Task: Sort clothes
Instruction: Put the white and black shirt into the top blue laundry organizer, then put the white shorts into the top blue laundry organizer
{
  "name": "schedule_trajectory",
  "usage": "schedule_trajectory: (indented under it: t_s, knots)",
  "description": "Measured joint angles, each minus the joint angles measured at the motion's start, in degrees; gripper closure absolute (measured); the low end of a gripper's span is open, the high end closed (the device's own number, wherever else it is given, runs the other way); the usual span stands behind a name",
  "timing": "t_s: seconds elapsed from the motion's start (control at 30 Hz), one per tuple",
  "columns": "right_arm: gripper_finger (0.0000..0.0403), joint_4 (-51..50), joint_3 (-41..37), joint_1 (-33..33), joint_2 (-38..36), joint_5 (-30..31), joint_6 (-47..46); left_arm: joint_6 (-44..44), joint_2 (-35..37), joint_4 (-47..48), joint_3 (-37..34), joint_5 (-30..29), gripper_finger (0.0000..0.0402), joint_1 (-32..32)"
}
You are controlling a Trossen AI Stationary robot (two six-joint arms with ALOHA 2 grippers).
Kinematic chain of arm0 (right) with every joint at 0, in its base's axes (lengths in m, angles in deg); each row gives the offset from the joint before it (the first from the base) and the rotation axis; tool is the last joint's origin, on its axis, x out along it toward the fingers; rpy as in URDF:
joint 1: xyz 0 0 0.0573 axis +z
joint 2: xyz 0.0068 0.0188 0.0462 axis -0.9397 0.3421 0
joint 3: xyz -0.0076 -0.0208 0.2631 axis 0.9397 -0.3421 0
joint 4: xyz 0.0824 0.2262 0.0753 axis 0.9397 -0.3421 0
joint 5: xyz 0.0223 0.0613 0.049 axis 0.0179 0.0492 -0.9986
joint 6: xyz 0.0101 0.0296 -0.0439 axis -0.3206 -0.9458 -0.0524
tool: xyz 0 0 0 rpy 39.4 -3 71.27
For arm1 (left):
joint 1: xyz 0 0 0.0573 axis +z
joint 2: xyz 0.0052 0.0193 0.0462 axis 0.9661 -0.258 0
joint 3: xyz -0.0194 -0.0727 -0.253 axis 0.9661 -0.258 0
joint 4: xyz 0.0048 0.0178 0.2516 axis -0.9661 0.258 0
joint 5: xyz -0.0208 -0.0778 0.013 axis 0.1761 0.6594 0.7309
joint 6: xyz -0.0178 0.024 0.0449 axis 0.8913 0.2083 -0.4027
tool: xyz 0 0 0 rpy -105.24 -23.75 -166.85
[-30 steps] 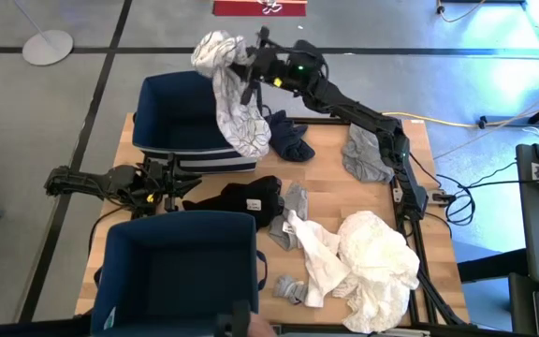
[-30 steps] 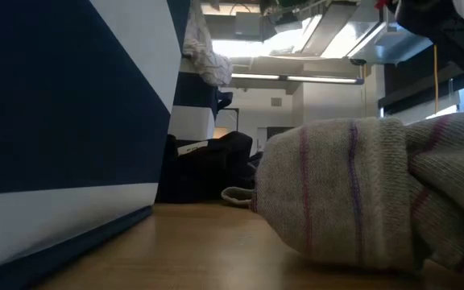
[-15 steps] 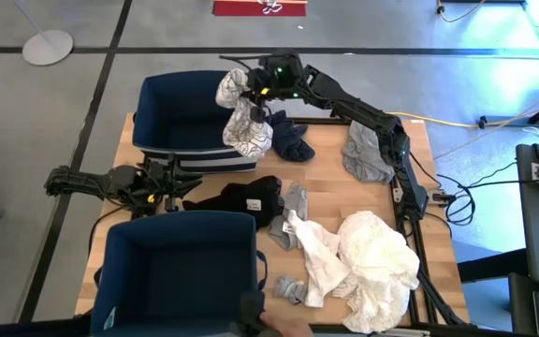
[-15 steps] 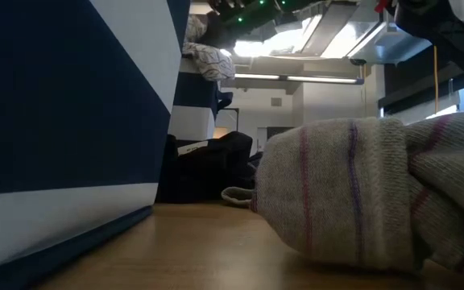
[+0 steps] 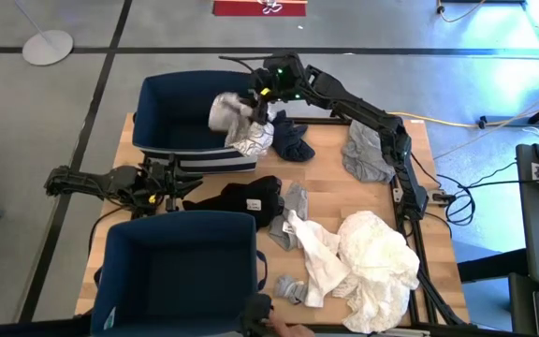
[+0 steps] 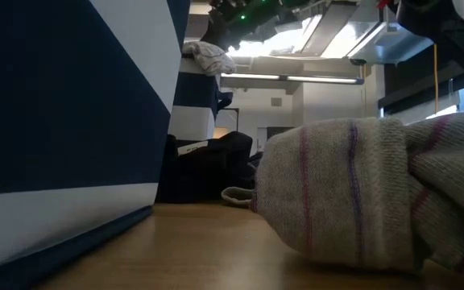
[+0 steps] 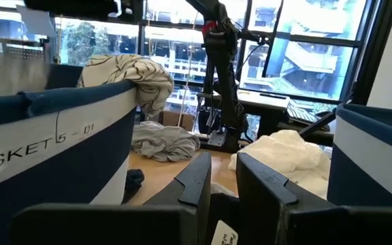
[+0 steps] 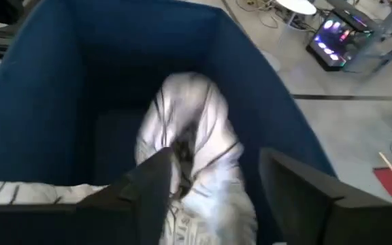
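Observation:
A grey-white patterned garment (image 5: 237,120) lies bunched over the right rim of the far navy bin (image 5: 171,108). Part of it is inside the bin (image 8: 189,136) and part hangs down the outside wall. My right gripper (image 5: 264,91) hovers just above it at the rim, tipped downward, fingers open (image 8: 213,167). My left gripper (image 5: 178,181) waits low at the table's left between the two bins, fingers a little apart (image 7: 223,170) with nothing between them. A black garment (image 5: 241,198) lies just beyond it. My right gripper stands open over the patterned garment's upper end (image 8: 182,160). The cloth runs down between its two fingers into the bin. I cannot tell whether a finger touches it.
A second navy bin (image 5: 176,271) stands at the near left. Loose clothes lie on the wooden table: a navy piece (image 5: 290,140), a grey one (image 5: 368,154), a white heap (image 5: 377,262), a cream piece (image 5: 312,253) and grey socks (image 5: 293,201). A striped sock (image 6: 361,193) fills the low view.
My right gripper has tipped its fingers downward and sunk toward the far bin's right rim. The patterned garment hung long from it, with its top bunched above the bin. It has now dropped into a heap over the rim, partly inside the bin.

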Motion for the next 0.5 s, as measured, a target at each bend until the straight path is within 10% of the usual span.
schedule_trajectory:
  t_s: [0.5]
  knots:
    - [0.0113,-22.2,0.1,7.4,-10.3,8.9,4.9,0.4,0.0,1.3,0.0,0.0,0.0341,0.0]
